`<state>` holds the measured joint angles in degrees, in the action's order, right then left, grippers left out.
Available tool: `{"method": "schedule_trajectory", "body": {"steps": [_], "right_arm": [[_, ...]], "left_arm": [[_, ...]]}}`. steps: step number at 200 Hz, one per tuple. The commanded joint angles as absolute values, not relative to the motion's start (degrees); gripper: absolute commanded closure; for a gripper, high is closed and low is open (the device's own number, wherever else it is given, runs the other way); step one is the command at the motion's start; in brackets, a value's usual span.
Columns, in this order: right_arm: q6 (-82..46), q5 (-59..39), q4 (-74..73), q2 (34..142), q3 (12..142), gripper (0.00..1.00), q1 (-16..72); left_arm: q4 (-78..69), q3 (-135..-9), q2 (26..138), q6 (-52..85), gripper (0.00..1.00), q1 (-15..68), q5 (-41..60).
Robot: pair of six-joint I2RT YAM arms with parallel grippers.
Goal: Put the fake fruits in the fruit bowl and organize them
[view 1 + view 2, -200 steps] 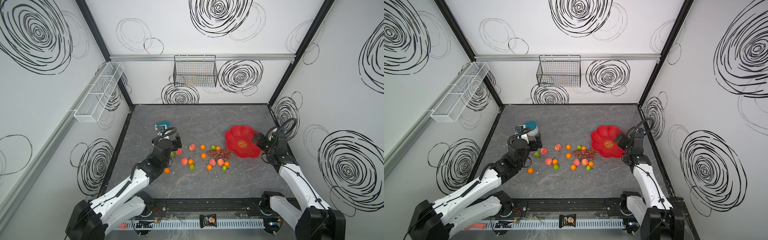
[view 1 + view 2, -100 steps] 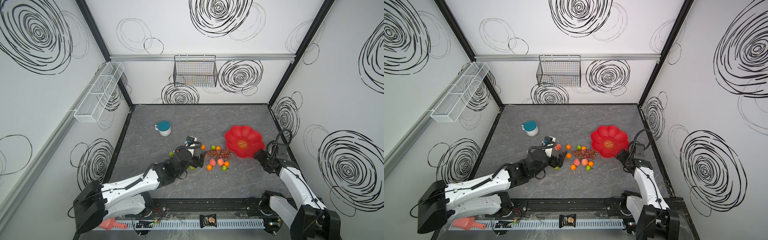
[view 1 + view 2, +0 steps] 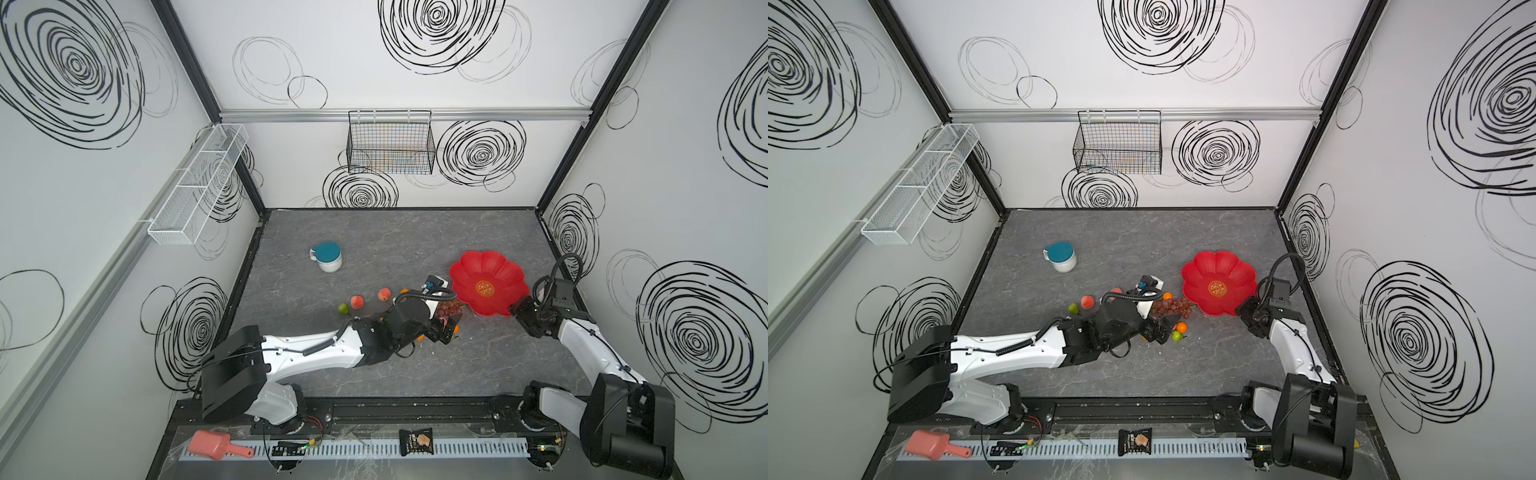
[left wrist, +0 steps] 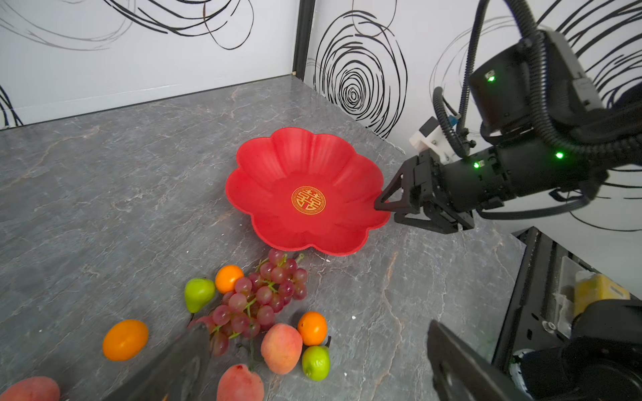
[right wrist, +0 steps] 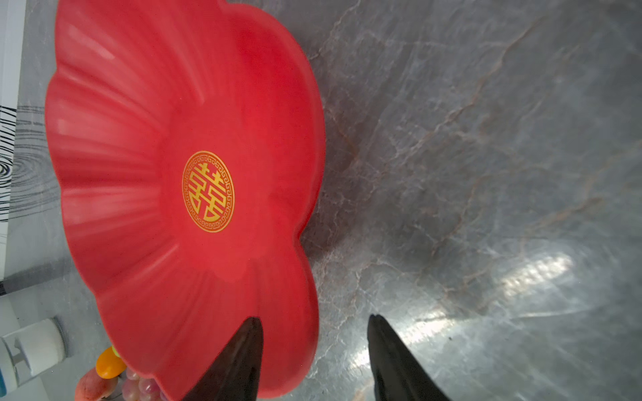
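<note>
**Right fingers** (image 5: 239, 361): stood apart, astride the near-right rim of the fruit bowl (image 5: 121, 139). One finger lay over the bowl's inner wall and the other outside it, over the desk (image 5: 486, 173). A strip of desk showed between the rim and the outer finger, so no clamp was seen. Whether the inner finger touched the red surface could not be told.

**Left fingers** (image 4: 173, 368): spread wide and holding nothing, well above the loose fruit just left of the bowl.
- Between them lay a peach (image 4: 280, 347), a second peach (image 4: 239, 383), a green pear (image 4: 315, 362) and an orange (image 4: 312, 328).
- One finger overlapped the near end of the grape bunch (image 4: 260, 295) in view, without touching it.
- Beside the bunch, on its far side, lay a second orange (image 4: 227, 277) and a second pear (image 4: 198, 293).
- A third orange (image 4: 125, 339) lay apart to the left.

**Bowl:** it sat on the right part of the desk, near the right wall, its inner surface in full view with the gold emblem (image 4: 308, 200) at centre. The grape bunch lay close to its near-left rim without touching it.

**Further left:** in a top view, a third peach (image 3: 356, 301), a fourth peach (image 3: 384, 294) and a third pear (image 3: 343, 308) lay apart from the cluster. A white mug (image 3: 330, 262) with a teal lid stood far left, well apart from the fruit.
</note>
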<state>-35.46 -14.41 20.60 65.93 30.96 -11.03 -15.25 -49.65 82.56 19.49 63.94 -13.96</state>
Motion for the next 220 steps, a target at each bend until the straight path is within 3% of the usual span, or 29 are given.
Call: {"method": "schedule_trajectory", "body": {"steps": [1,34,220], "right_arm": [[-36.0,-17.2,20.0,69.6,33.9,0.55,-11.6],[-36.2,-19.1,18.9,74.3,34.9,0.69,-11.9],[-37.2,-17.8,18.7,71.4,35.2,0.96,-14.1]], "left_arm": [[-17.5,-51.7,83.5,18.3,0.01,64.4,-12.7],[-16.9,-51.8,84.0,17.9,0.01,64.5,-12.7],[-15.2,-52.9,84.2,17.8,0.01,64.5,-11.6]]}}
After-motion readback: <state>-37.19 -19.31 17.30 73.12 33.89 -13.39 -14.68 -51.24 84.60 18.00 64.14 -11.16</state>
